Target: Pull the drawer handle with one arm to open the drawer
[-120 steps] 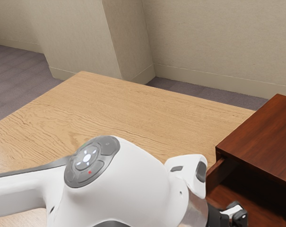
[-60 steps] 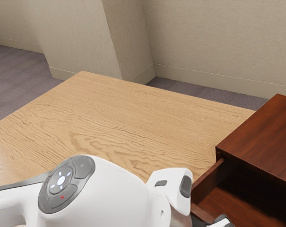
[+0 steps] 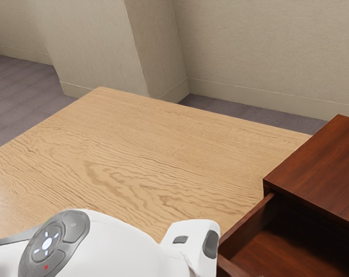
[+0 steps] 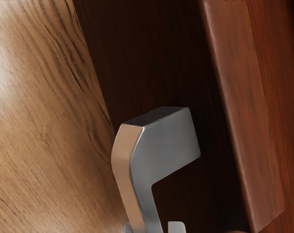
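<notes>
At the exterior view's lower left the white arm (image 3: 116, 248) lies low over the light wooden table (image 3: 134, 144), its wrist end reaching toward the exterior view's right, where the drawer (image 3: 272, 251) stands partly open below the dark red-brown top of the cabinet (image 3: 324, 167). The drawer's bare floor and far side wall show, and the opening under the cabinet top is in shadow. In the wrist view the table's grain (image 4: 35, 121) lies to one side, and the angled silver drawer handle (image 4: 156, 145) stands out from the dark drawer front (image 4: 151, 58) just under the hand, very close to the camera. Whether the gripper is clamped on that handle or stands open around it I cannot tell. I judge the pull to be the step in hand, well begun but not finished, since much of the drawer is hidden under the cabinet. The next move calls for a straight draw along the drawer's own line toward the exterior view's left, level with the table, so that the handle does not slip out or the drawer bind sideways.
</notes>
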`<move>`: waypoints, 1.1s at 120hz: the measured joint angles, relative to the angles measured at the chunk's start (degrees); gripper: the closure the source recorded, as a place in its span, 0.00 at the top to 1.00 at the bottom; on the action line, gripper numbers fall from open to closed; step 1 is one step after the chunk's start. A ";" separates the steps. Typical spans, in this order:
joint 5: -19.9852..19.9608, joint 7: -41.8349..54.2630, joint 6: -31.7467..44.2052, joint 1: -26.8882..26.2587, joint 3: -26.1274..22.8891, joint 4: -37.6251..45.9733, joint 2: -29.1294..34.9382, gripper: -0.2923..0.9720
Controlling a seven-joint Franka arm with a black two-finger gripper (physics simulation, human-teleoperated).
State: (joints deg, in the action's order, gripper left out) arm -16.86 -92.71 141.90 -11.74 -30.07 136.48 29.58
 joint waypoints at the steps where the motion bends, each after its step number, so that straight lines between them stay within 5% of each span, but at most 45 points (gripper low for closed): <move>1: -0.01 0.00 0.00 0.00 0.01 0.01 0.01 0.15; 60: -0.10 -0.08 0.23 -0.41 0.65 2.11 3.26 0.22; 106: 0.14 -0.23 0.44 -3.68 4.42 5.28 7.72 0.41; 132: 0.76 -0.18 -6.82 -5.09 14.40 0.76 8.96 0.57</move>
State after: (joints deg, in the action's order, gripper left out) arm -16.10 -92.89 135.08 -16.83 -15.67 137.24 38.54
